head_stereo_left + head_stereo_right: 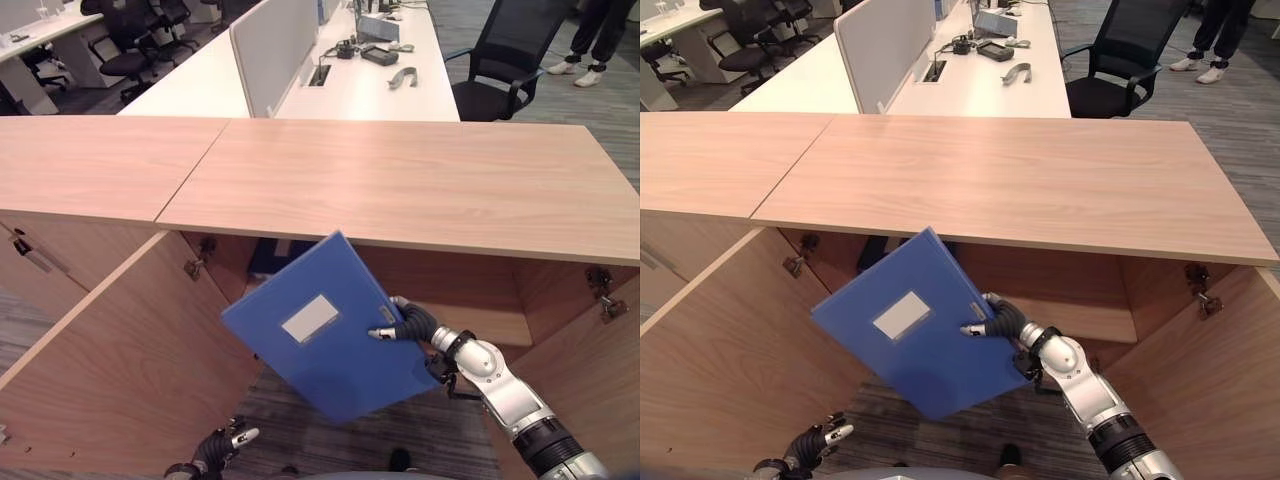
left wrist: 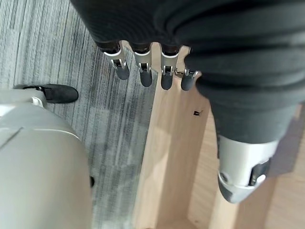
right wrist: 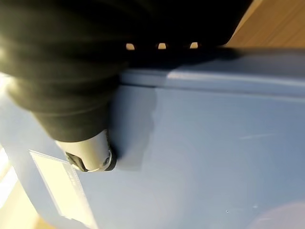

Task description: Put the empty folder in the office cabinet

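The right hand (image 3: 86,157) presses its thumb on the blue folder (image 3: 200,157), beside the folder's pale label (image 3: 57,183).

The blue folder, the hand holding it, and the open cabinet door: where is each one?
Folder (image 1: 330,345): left eye view, on its blue cover beside the label.
Right hand (image 1: 412,322): left eye view, on its dark ribbed cover at the folder's edge.
Cabinet door (image 1: 120,350): left eye view, on the door's inner wood face.

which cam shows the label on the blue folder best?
Left eye view: the whole blue folder faces the camera, its white label unobstructed, clear of the right hand pinching the edge. The right eye view shows much the same. The right wrist view catches the label obliquely, near the frame's edge.
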